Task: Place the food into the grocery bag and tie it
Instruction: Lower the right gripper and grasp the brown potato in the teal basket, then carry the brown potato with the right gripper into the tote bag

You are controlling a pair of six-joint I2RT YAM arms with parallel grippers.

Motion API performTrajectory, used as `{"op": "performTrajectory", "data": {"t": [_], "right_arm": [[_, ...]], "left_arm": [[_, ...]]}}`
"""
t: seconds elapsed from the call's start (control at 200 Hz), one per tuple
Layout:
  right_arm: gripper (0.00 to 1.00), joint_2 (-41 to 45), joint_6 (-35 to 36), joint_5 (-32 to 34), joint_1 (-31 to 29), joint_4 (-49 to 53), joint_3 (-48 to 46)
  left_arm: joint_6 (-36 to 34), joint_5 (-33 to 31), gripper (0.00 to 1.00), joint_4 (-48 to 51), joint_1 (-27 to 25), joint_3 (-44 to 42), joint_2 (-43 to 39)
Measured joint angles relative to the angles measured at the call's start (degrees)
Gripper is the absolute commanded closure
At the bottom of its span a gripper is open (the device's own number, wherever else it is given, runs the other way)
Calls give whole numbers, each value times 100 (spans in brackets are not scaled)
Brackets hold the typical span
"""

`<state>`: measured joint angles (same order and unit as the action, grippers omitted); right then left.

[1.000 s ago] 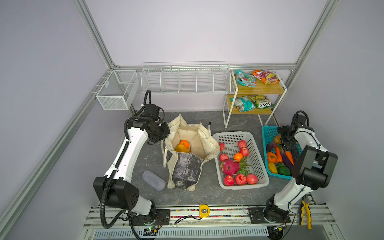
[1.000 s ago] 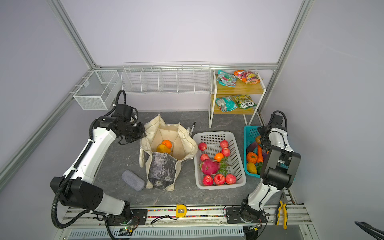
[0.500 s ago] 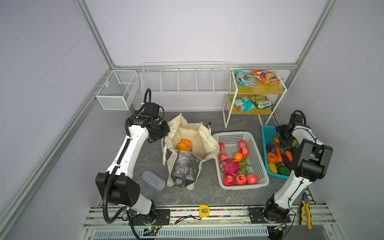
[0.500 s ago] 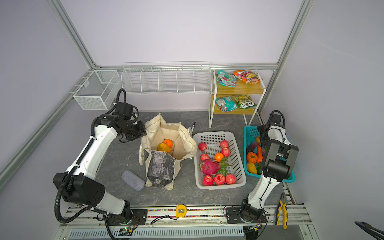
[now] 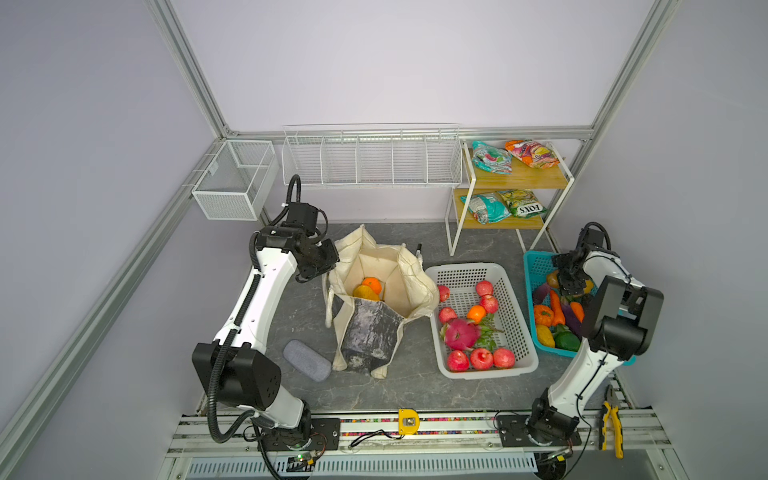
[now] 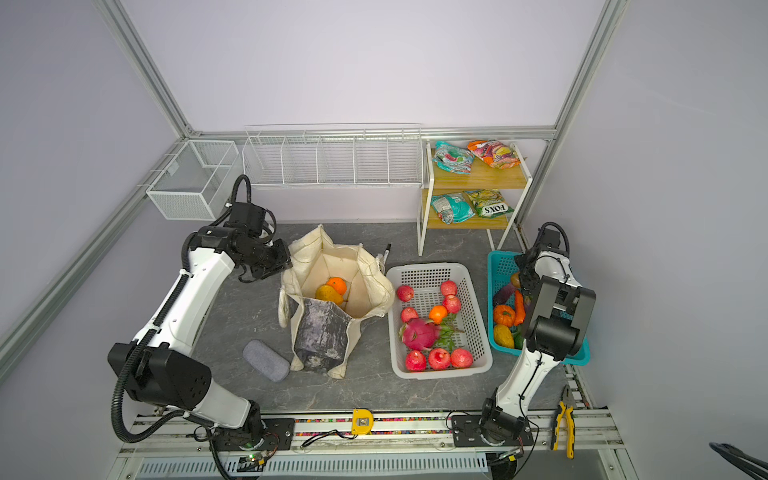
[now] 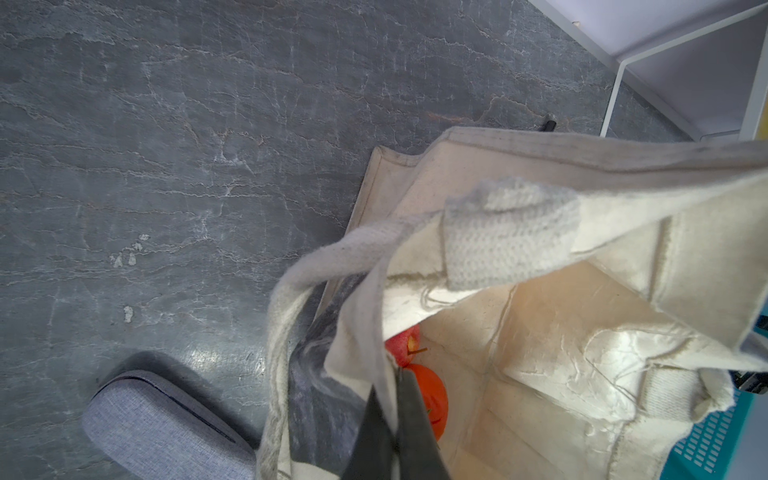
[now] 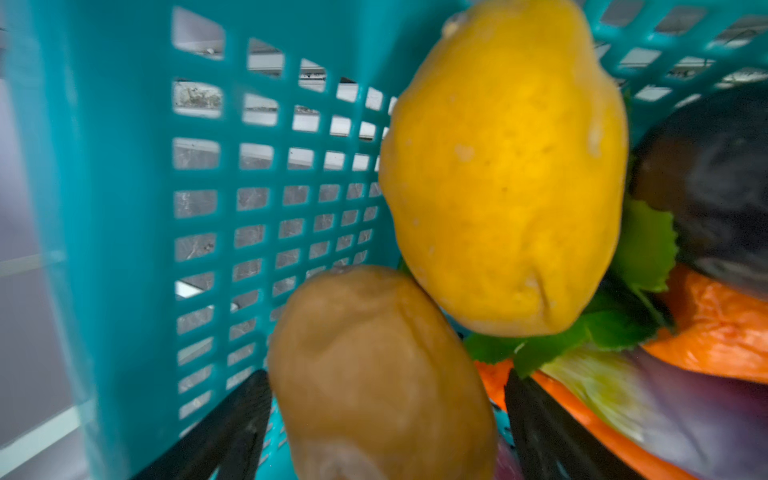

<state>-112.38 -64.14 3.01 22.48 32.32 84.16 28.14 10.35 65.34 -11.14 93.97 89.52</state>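
On a dark grey stone-patterned table (image 5: pixel 299 316), going left to right: a grey oval fabric case (image 5: pixel 306 360) lies flat near the front, just beside the foot of the grocery bag (image 5: pixel 409 286). The left gripper (image 7: pixel 392 380) meets the bag's left rim and is clenched on the cream fabric there. The left wrist view shows the cloth pinched between its dark fingers (image 7: pixel 415 432).

The bag stands upright and open at the table's middle, its dark marbled panel facing the front. Inside it lie an orange (image 5: pixel 371 285), a yellowish fruit (image 5: pixel 365 293) touching it, and, seen in the left wrist view, a red apple (image 7: pixel 402 343). A black marker pen (image 5: pixel 418 249) lies just behind the bag.

Right of the bag, close against it, sits a white perforated basket (image 5: pixel 465 272) with red apples (image 5: pixel 481 358), a second orange (image 5: pixel 476 312) and a pink dragon fruit (image 5: pixel 457 333). Behind it, a two-tier shelf (image 5: pixel 536 183) carries four snack packets (image 5: pixel 490 157).

Farthest right, a teal basket (image 5: pixel 536 262) holds vegetables (image 5: pixel 557 309). The right gripper (image 8: pixel 386 378) hangs inside its far end, jaws spread, one on each side of a brown potato (image 8: pixel 374 324). The potato rests against a yellow lemon-like fruit (image 8: pixel 503 166). A sliver of gap shows on one side of the potato, so it is not gripped.
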Motion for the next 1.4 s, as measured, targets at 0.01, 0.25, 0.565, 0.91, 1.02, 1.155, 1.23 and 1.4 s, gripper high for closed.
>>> {"op": "performTrajectory", "data": {"t": [0.01,0.25,0.565,0.91,1.02,1.155,1.23,1.4], "right_arm": [[16,-4,0,0,0,0,0],[31,-20,-68,17,-2,-52,-15],[37,66,-103,17,-31,-133,-103],[38,1086,-153,-142,-304,-212,-520],[38,1467,-188,-251,-411,-216,-669],[38,1897,-188,-363,-584,-120,-798],[38,2149,-186,-428,-748,9,-804],[38,2629,22,-442,-1510,365,-581]], "left_arm": [[0,0,100,0,2,0,0],[-4,0,100,9,37,0,2],[-61,13,100,11,63,0,2],[-85,157,100,9,63,0,2],[-83,175,100,9,66,0,2],[-83,197,100,13,76,0,-4],[-85,203,100,28,90,2,-4],[-85,212,100,85,116,2,-4]]}}
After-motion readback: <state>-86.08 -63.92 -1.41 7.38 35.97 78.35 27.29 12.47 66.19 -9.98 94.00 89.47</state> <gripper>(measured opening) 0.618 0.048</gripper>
